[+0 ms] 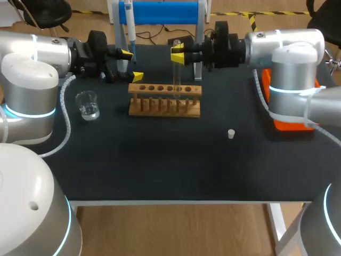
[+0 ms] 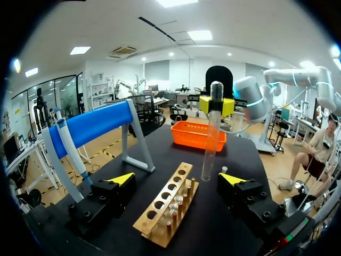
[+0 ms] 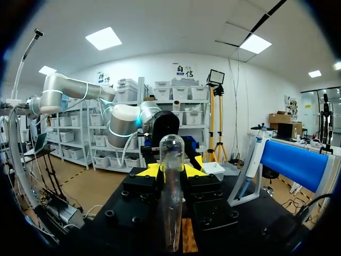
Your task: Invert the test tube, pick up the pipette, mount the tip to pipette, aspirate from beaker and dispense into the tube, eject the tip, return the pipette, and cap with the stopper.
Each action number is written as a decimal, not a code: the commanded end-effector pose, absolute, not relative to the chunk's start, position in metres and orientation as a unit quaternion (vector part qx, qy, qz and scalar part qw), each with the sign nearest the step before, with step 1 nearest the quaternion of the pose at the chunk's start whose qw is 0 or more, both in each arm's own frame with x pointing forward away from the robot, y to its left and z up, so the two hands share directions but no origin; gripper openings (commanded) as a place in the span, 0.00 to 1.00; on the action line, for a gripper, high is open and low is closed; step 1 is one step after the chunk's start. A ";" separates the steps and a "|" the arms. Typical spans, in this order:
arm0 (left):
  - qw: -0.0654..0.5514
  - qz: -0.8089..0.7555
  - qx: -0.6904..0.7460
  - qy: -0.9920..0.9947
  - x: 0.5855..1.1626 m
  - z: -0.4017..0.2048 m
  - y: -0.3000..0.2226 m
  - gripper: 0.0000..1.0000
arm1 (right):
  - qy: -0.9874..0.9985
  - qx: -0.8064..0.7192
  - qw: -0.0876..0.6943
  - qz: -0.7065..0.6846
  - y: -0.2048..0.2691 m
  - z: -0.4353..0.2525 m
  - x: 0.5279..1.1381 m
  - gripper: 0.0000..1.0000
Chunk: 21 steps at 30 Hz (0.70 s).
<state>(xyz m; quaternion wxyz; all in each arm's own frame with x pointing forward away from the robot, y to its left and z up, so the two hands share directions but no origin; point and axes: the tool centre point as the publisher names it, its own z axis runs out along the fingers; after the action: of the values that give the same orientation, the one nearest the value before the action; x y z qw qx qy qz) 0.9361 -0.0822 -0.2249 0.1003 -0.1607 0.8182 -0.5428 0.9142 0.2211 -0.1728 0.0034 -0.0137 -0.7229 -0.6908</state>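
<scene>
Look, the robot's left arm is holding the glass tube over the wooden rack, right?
Not quite. The right arm, not the left, is holding the glass tube over the wooden rack, its jaws shut on it. The head view shows this; the left arm has nothing in its jaws.

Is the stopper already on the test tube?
No, the stopper lies alone on the table, apart from the test tube.

A wooden rack [image 1: 160,109] with a row of holes along its top stands on the black table [image 1: 160,165], towards the far side. Behind it, at the far edge, is a blue-topped stand [image 1: 165,10]. An orange container [image 2: 198,136], apparently a shallow basket, sits at the right edge
</scene>
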 end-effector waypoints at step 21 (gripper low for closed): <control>0.100 -0.544 -0.160 0.818 0.936 -0.225 -0.082 1.00 | -0.718 -0.290 0.275 -0.569 0.223 -0.168 0.932 0.00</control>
<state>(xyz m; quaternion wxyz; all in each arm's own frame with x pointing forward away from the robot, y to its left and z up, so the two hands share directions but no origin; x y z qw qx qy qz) 0.9361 -0.0821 -0.2249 0.1003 -0.1607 0.8182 -0.5428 0.9221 0.2200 -0.1721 0.0721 -0.0999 -0.7235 -0.6792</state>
